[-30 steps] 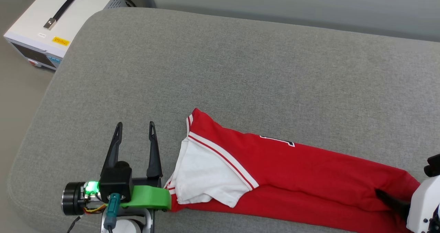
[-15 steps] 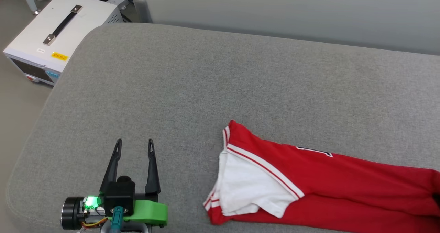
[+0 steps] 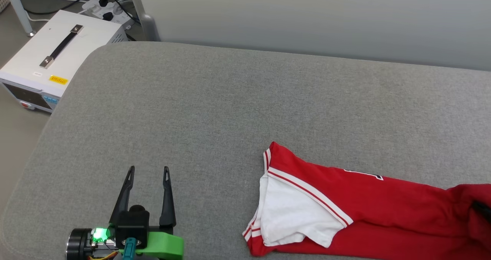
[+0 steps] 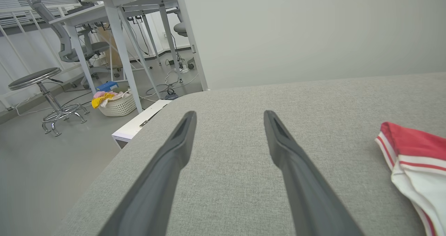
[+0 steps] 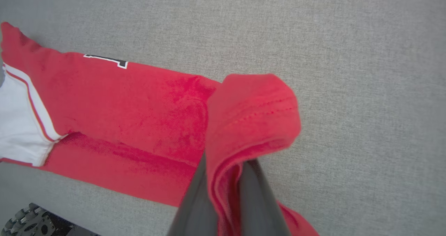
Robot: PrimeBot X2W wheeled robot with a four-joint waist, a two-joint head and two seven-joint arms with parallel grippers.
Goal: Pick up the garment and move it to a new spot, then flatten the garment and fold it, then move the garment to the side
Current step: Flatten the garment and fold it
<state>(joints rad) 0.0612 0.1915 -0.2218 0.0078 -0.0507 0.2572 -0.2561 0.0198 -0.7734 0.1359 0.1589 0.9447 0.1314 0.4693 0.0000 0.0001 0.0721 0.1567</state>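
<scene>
Right gripper [image 5: 228,173] clamps a fold of the red jersey T-shirt [image 3: 345,198] on woven grey cushion [image 3: 230,110]; left gripper [image 3: 149,170] gapes; white case [image 3: 57,60] upper left.

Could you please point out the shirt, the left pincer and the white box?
shirt [image 3: 383,202], head view, red body.
left pincer [image 3: 149,169], head view, midway between fingertips.
white box [image 3: 90,41], head view, top panel.

**Red Shirt Pinched Tight**

The right gripper [image 5: 225,173] squeezes a fold of the garment [image 5: 139,100]. The red cloth bunches up and flops over the two dark fingers [image 5: 256,197]. The rest of the shirt lies long and flat on the grey cushion [image 5: 348,55]. Its white sleeve [image 5: 17,124] is at the left edge. A bit of black-and-white lettering [image 5: 106,59] shows near the top.
</scene>
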